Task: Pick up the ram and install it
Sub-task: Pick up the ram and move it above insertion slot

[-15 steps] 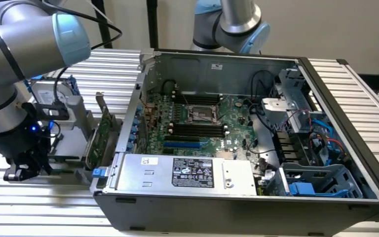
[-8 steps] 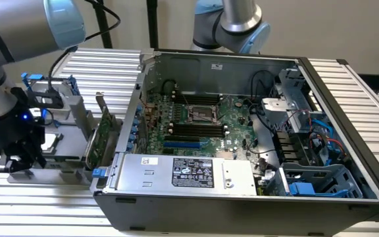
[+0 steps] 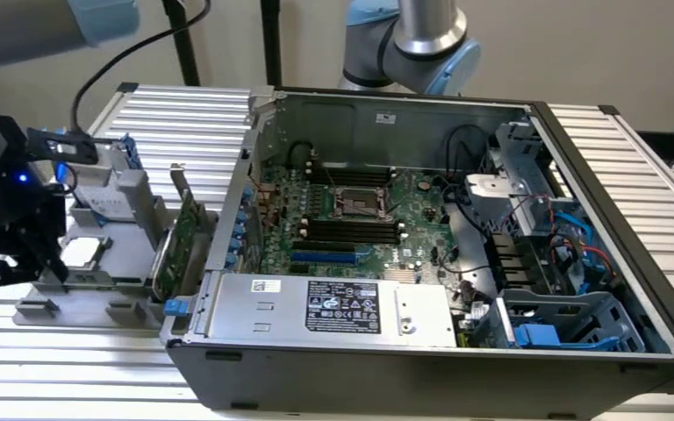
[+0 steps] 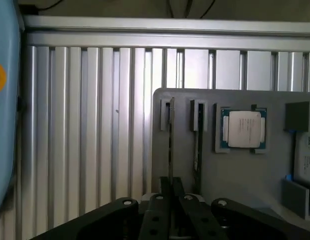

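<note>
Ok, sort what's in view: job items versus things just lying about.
Job: gripper, ram in the holder slot lined up with it, motherboard.
Lying about: processor chip, second stick in the next slot, hard drive, expansion card.

Ribbed aluminium table [image 3: 641, 167]: open computer case [image 3: 431, 377], grey parts tray [image 4: 255, 170] beside it.

Silver-grey tubular robot arm [image 3: 428, 22] with pale blue joint caps [image 3: 463, 60].
At the exterior view's upper left a black cable [image 3: 85, 83] curves down to the dark wrist, where a small blue light [image 3: 21, 178] glows; the black, bar-linked gripper [image 4: 171, 187] carries round silver pins [image 4: 127, 202].
</note>
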You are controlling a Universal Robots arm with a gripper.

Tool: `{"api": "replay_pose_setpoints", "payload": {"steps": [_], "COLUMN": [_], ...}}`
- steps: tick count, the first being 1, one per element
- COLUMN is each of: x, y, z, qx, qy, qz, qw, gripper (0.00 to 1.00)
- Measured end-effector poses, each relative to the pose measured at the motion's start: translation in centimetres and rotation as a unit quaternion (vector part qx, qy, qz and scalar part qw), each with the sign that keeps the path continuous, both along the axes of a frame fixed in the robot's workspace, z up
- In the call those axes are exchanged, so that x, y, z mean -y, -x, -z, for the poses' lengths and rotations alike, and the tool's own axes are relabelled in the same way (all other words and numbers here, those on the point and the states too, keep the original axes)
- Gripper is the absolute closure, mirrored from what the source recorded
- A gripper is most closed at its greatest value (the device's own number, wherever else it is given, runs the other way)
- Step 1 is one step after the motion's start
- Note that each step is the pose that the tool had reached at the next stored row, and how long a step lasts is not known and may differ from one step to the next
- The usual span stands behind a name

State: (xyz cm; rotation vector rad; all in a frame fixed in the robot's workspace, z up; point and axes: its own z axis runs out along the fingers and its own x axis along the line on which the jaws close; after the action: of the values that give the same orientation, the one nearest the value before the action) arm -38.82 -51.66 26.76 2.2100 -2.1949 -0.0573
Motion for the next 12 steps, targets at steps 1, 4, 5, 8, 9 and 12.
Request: {"api": "replay_pose_setpoints", "payload": {"steps": [1, 4, 5, 8, 9, 12], "x": [0.0, 0.0, 0.01, 0.0, 0.0, 0.0], "y": [0.0, 0.0, -0.1, -0.4, -0.6, -1.4], "z": [-0.46, -1.7, -2.09, -3.12, -3.44, -4.33], "qx": [0.0, 0.0001, 0.0, 0.0, 0.0, 0.0001], "qy": [0.0, -0.0006, -0.0009, -0.0029, -0.0039, -0.0076], "qz": [0.0, 0.0, 0.0, 0.0, -0.001, -0.001], "qw": [1.0, 1.0, 1.0, 1.0, 1.0, 1.0], "gripper": [1.0, 1.0, 1.0, 1.0, 1.0, 1.0]}}
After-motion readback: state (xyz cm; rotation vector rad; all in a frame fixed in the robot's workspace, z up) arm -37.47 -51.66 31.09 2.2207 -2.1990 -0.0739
